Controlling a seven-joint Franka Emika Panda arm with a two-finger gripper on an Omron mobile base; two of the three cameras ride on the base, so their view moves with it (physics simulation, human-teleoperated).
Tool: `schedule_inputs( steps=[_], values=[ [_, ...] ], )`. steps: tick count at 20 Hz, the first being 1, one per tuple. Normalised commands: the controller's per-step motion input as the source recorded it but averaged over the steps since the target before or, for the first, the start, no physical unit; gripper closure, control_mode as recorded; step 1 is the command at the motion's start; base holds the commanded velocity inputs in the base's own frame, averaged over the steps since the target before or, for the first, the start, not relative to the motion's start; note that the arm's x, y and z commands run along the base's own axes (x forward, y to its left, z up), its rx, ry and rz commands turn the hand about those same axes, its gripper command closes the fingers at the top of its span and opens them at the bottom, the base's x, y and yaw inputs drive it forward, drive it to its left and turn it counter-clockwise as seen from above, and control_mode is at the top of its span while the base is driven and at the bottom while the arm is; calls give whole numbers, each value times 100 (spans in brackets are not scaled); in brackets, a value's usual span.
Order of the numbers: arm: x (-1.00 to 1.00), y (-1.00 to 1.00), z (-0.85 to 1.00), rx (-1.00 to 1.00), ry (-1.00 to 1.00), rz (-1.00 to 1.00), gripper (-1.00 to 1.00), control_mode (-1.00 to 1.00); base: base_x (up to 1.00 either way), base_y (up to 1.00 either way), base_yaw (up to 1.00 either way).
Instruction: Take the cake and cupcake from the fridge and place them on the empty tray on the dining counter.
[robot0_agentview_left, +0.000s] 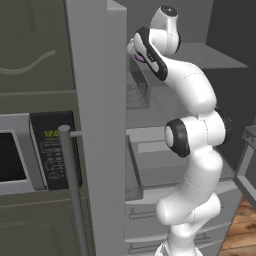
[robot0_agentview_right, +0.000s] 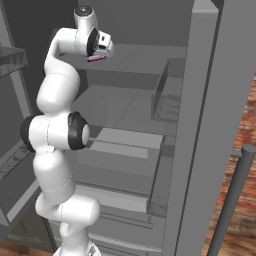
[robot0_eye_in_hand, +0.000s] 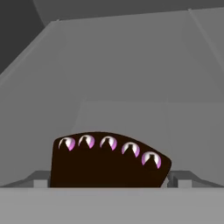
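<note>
Pink-dotted cake (robot0_eye_in_hand: 107, 162) sits clamped between the pincer (robot0_eye_in_hand: 107, 180) tips.

One cake (robot0_eye_in_hand: 105, 164), one open fridge (robot0_agentview_left: 100, 125), one microwave (robot0_agentview_left: 30, 150), five pink dollops.

- Matt grey steel fridge (robot0_agentview_left: 97, 125) — smooth, brushed-looking door and bar handle (robot0_agentview_left: 72, 190).
- Dark chocolate-topped cake slice (robot0_eye_in_hand: 105, 164), smooth, with glossy pink-white dollops.
- Glossy white plastic arm (robot0_agentview_left: 195, 150), dark joints.
- Reddish wood-plank floor (robot0_agentview_left: 242, 227).
</note>
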Motion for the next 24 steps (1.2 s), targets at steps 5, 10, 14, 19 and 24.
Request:
schedule_inputs(
  steps=[5, 10, 14, 19, 24],
  values=[
    [0, 4, -38, 0, 2, 0, 100, -100, 0, 0, 0],
    [-1, 0, -38, 1, -2, 0, 100, -100, 0, 0, 0],
    [-12, 0, -19, 6, -32, 0, 100, -100, 0, 0, 0],
    [-25, -2, 0, 0, -30, -2, 100, -100, 0, 0, 0],
    [-85, -30, 30, 7, -2, -12, 100, -100, 0, 0, 0]
  ],
)
